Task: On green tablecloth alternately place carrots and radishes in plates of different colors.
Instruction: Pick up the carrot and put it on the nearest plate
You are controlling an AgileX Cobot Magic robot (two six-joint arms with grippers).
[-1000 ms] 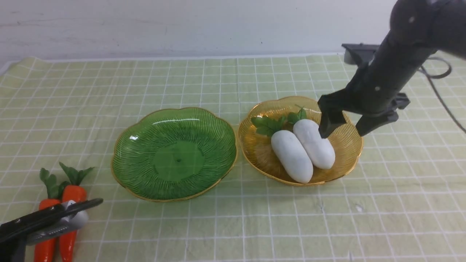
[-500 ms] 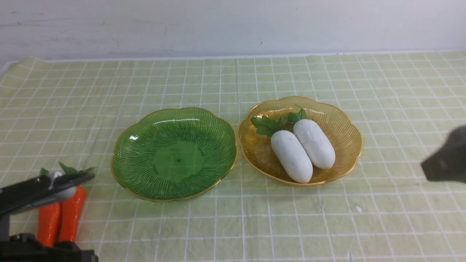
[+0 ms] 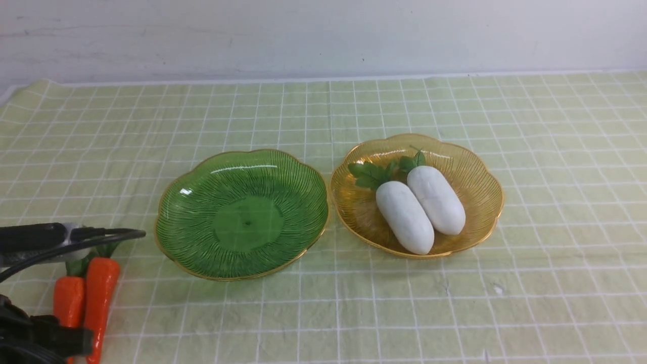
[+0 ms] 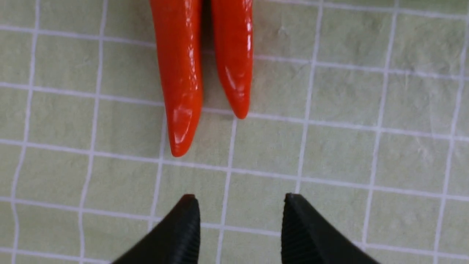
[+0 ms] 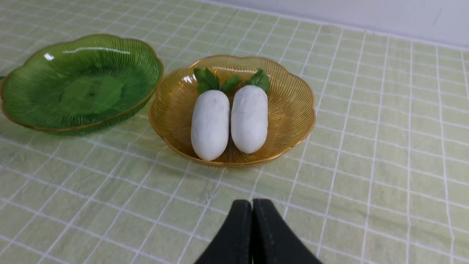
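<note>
Two orange carrots (image 3: 83,298) lie side by side on the green tablecloth (image 3: 455,303) at the near left, leafy tops partly under my left arm (image 3: 30,237). In the left wrist view their tips (image 4: 179,91) show just beyond my left gripper (image 4: 240,200), which is open and empty above the cloth. The green plate (image 3: 242,217) holds nothing. Two white radishes (image 3: 404,216) lie side by side in the amber plate (image 3: 470,177). My right gripper (image 5: 252,202) is shut and empty, near of the amber plate (image 5: 289,106) with its radishes (image 5: 210,124); it is out of the front view.
A pale wall runs along the cloth's far edge. The green plate (image 5: 84,88) and amber plate almost touch at mid-table. A black cable hangs from my left arm near the carrots' tops.
My right arm has left the amber plate and drawn back out of the front view. My left arm has shifted over the carrots' leafy tops. The radishes and carrots have not moved.
</note>
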